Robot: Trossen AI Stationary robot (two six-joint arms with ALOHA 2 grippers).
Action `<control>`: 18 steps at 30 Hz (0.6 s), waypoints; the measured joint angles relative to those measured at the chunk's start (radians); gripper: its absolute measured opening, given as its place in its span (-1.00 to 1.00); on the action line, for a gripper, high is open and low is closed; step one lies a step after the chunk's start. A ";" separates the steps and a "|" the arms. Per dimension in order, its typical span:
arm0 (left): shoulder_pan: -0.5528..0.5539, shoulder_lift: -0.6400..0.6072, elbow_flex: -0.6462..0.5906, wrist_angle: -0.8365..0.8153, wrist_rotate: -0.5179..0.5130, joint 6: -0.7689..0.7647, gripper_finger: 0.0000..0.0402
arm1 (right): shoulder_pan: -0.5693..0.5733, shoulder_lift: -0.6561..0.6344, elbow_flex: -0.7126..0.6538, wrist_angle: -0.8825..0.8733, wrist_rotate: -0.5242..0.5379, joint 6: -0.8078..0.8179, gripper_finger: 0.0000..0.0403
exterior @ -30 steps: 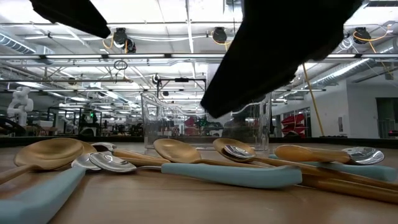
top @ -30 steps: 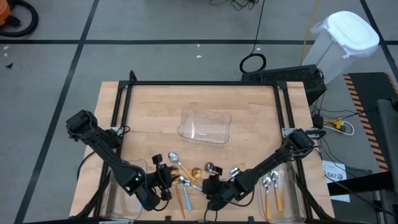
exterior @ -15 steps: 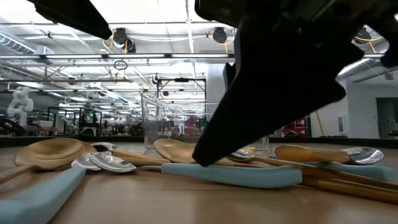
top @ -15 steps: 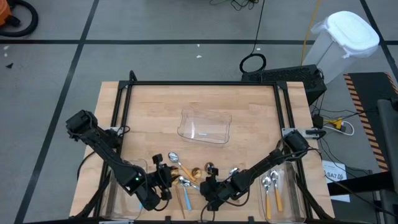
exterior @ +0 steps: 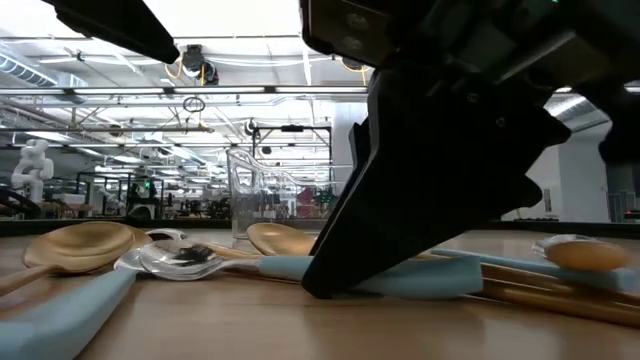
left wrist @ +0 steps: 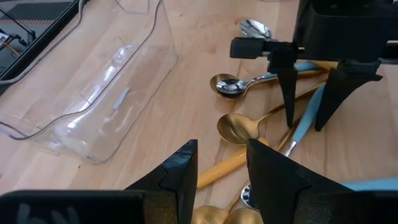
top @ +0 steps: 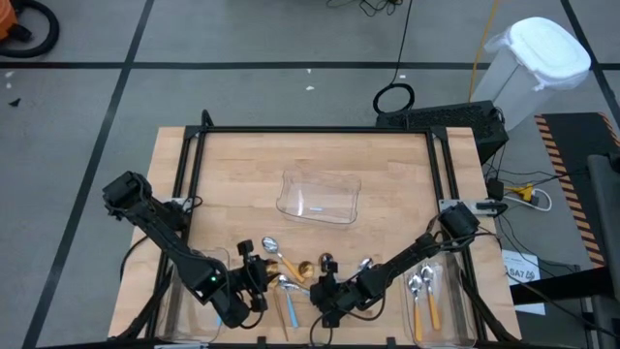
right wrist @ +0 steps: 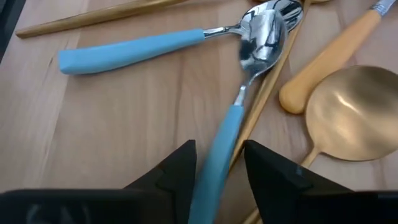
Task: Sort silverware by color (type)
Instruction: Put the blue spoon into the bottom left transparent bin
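We are at a pale wooden bench (top: 310, 160) on a grey floor, a clear tray (top: 319, 198) lying mid-bench. At the near edge on the left, the left pincer (top: 254, 281) waits just beside the spoon pile (top: 291, 274), its fingers parted and empty. To the right, the right pincer (top: 325, 299) is down at the pile, straddling a blue-handled spoon (right wrist: 239, 112), fingers still apart and not yet clamped. Two orange-handled spoons (top: 424, 294) already lie in the right-hand tray (top: 438, 325).

Our worry: that blue handle lies against a gold handle and near a gold spoon (right wrist: 348, 118), so closing here could pinch two together or skid the spoon away. The two pincers also sit close enough to collide.
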 joint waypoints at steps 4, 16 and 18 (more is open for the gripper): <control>0.002 0.000 0.000 0.000 0.000 0.000 -0.31 | 0.000 0.002 0.000 -0.004 0.017 -0.009 -0.53; 0.002 0.000 0.000 0.000 0.000 0.000 -0.31 | -0.006 -0.005 0.000 -0.007 0.024 -0.019 -0.80; 0.002 0.000 0.000 0.001 0.000 0.000 -0.31 | -0.007 -0.013 0.003 -0.023 0.051 -0.023 -0.79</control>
